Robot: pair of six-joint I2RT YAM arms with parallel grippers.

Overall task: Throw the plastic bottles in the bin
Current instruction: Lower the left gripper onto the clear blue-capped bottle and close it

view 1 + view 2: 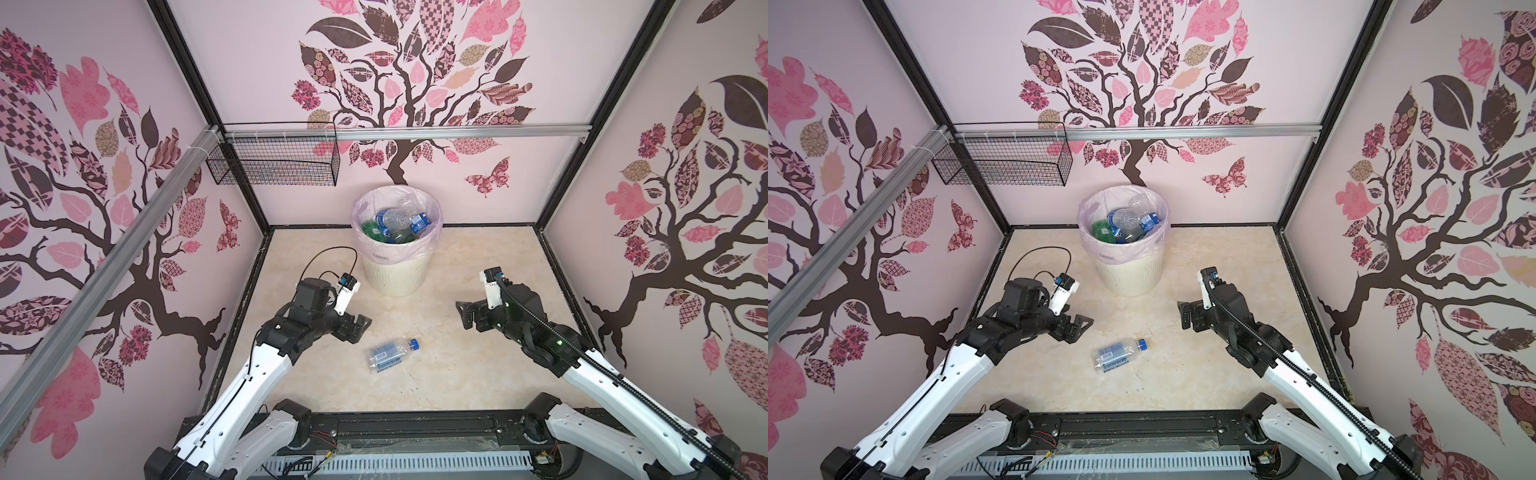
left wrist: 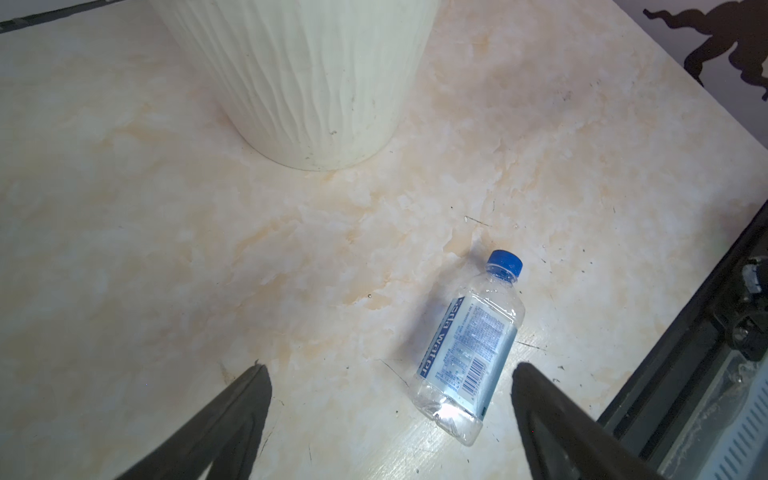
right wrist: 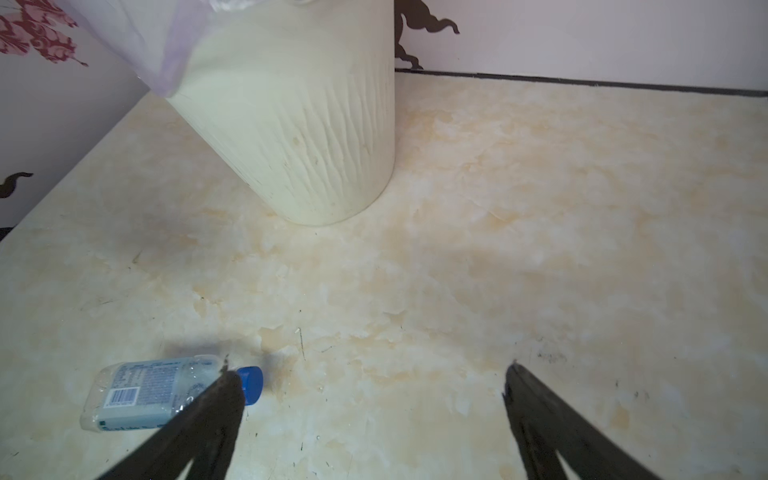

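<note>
**Bottle** point(image 1: 392, 353): clear, with a blue cap point(image 1: 414, 343) and a blue-and-white label. It lies on its side on the desk point(image 1: 457, 386), and nothing grips it.
- Place: between the left jaws and the right jaws, much nearer the left jaws. It is just beyond their tips on the side toward the robot's base.
- The cap end points toward the right jaws.
- In the left wrist view the bottle point(image 2: 469, 353) lies just ahead of the tips, close to one jaw and not touching it.

**Left jaws:** spread wide and holding nothing.

**Right jaws:** spread wide and empty, well apart from the bottle point(image 3: 153, 392).

**Bin** point(image 1: 395, 278): cream, ribbed and upright on the desk. It stands beyond both pairs of jaws, about midway between them. A pink bag point(image 1: 360, 245) is folded over its rim.

**Bottles** point(image 1: 395, 226): inside the bin, some clear with blue labels, and some green is visible.
</note>
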